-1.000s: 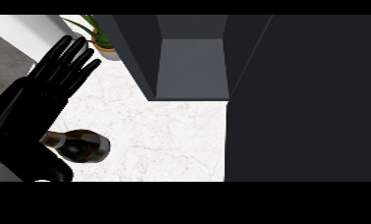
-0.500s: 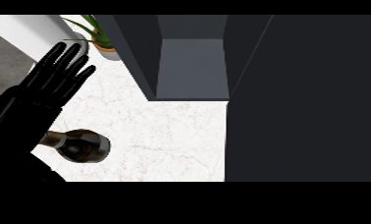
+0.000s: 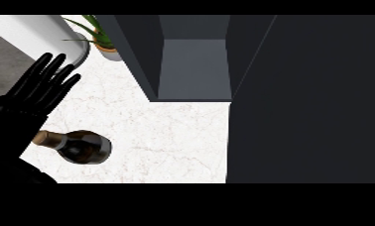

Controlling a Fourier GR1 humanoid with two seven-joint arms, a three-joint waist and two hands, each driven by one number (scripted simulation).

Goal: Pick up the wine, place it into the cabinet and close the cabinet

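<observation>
left hand [image 3: 38, 90] has slid toward the left edge, near the wine [image 3: 85, 147].

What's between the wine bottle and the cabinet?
Nothing sits there. In the head view, only bare white counter stretches from the wine bottle up to the open cabinet.

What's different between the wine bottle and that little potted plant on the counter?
The wine bottle is dark brown with a tan top; the potted plant has green spiky leaves. The wine bottle sits at the lower left, by the open left hand; the potted plant stands farther back, beside the cabinet's left wall. Both rest on the white counter, outside the cabinet.
</observation>
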